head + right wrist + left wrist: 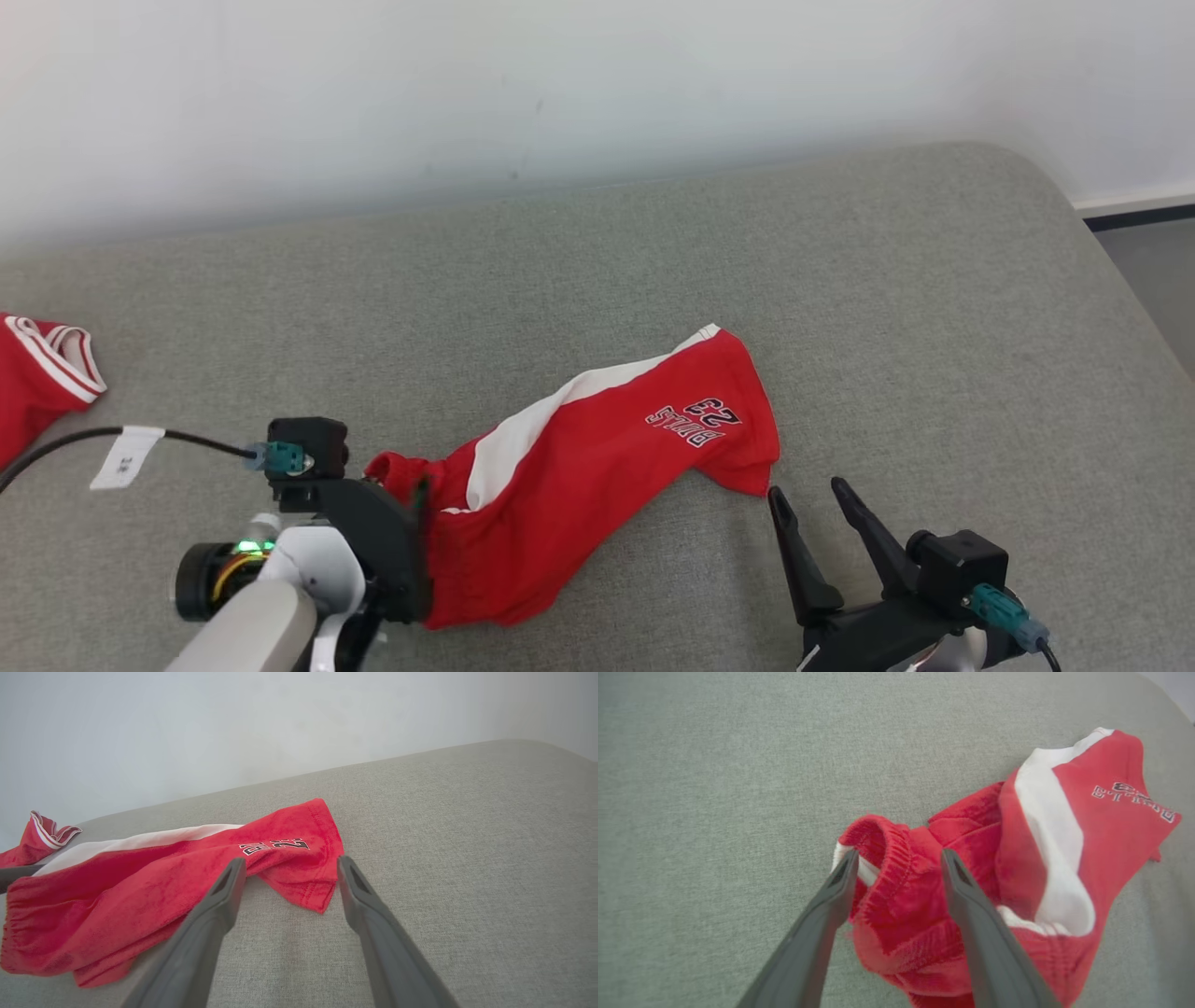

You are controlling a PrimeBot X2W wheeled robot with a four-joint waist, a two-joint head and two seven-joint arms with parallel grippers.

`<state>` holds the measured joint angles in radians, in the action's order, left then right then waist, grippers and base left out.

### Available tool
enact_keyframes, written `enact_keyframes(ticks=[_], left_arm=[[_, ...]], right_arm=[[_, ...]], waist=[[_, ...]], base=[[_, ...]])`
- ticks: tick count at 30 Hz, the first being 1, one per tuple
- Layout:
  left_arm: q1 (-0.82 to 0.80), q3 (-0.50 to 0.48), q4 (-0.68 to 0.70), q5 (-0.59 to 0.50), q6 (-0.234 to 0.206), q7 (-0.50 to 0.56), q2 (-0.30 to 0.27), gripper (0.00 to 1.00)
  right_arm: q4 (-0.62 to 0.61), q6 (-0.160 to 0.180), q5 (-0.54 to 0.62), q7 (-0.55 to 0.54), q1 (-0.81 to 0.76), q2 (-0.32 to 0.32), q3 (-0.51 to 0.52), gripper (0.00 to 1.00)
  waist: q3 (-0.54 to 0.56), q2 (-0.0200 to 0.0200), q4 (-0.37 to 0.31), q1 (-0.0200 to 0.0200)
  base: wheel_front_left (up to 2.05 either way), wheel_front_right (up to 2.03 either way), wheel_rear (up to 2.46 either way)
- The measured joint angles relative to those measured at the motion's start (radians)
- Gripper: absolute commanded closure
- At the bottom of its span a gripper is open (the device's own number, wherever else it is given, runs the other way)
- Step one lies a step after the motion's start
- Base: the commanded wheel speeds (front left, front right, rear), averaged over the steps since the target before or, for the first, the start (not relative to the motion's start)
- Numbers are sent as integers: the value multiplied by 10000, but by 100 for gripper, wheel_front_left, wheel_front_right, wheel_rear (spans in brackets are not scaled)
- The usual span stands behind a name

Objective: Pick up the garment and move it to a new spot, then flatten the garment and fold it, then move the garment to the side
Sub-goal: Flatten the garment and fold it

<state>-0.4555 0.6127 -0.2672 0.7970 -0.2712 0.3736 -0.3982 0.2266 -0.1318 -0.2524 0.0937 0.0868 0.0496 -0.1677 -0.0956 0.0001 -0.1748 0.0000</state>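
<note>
Grey cushion [653, 280] is stretching out below a white wall [560, 93]. The shorts [597, 467] are lying crumpled on it in the lower middle of the head view, with the waistband [887, 844] at lower left and the printed leg pointing to the upper right.

The left pincer [900, 858] is gaping wide and straddling the bunched waistband. One finger is touching the cloth, but nothing is clamped. The right pincer [808, 490] is also gaping wide and holding nothing, its tips hovering just beside the hem corner [761, 481].

The left pincer is working the waistband alone while the right one waits. Whether this is for the lift or for the flattening, I cannot tell. The next move is calling for the left fingers to close on the waistband, and for the right tips to wait open beside the hem corner.

Bare cushion is lying open above the shorts toward the wall and across the right half of the frame. At upper right the cushion is rounding off, with floor [1153, 271] beyond. At the left edge a second red garment [37, 373] is taking up room.
</note>
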Motion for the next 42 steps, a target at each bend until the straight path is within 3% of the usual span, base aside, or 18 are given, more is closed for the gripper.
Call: enact_keyframes(ticks=[2,3,8,19,23,24,25,29,32,38,42], left_arm=[[-181,75,-324,-174,-115,163,-117,90],[-239,100,-470,-178,-107,301,-153,100],[-449,-255,-516,73,268,-506,165,100],[-1436,-2105,-245,869,1503,-4094,1120,100],[-1504,-2608,-600,1453,1639,-4525,1522,100],[-1499,-2621,-838,1448,1503,-4516,1507,19],[-1468,-2556,-1129,1379,1360,-4429,1423,0],[-1330,-2339,-2128,980,867,-4383,1191,0],[-1122,-2259,-2533,761,736,-4351,974,0],[-736,-2082,-2086,1478,1469,-3242,984,0],[-611,-1666,-1647,1701,1361,-1891,796,0]], right_arm=[[-6,0,-10,29,36,6,23,0],[0,0,-12,31,73,6,17,0],[73,0,-25,86,149,6,63,0],[150,0,-23,150,165,4,111,0],[161,0,-25,151,167,4,67,0],[167,0,-27,151,167,6,52,0],[165,0,-31,151,167,4,27,0],[176,0,-96,151,174,2,-29,0],[180,0,-96,151,174,4,8,0],[167,0,-56,151,147,6,201,0],[134,0,-13,121,145,4,194,0]], waist=[[-76,0,-67,0],[-108,0,-101,0],[-231,0,-185,0],[-176,0,124,0],[-123,0,200,0],[-112,0,211,1],[-105,0,217,0],[-111,0,200,0],[-94,-1,188,0],[-27,0,264,0],[-13,0,410,0]], base=[[0,0,0],[0,0,0],[0,0,0],[0,0,0],[0,0,0],[0,0,0],[0,0,0],[0,0,0],[0,0,0],[0,0,0],[0,0,0]])
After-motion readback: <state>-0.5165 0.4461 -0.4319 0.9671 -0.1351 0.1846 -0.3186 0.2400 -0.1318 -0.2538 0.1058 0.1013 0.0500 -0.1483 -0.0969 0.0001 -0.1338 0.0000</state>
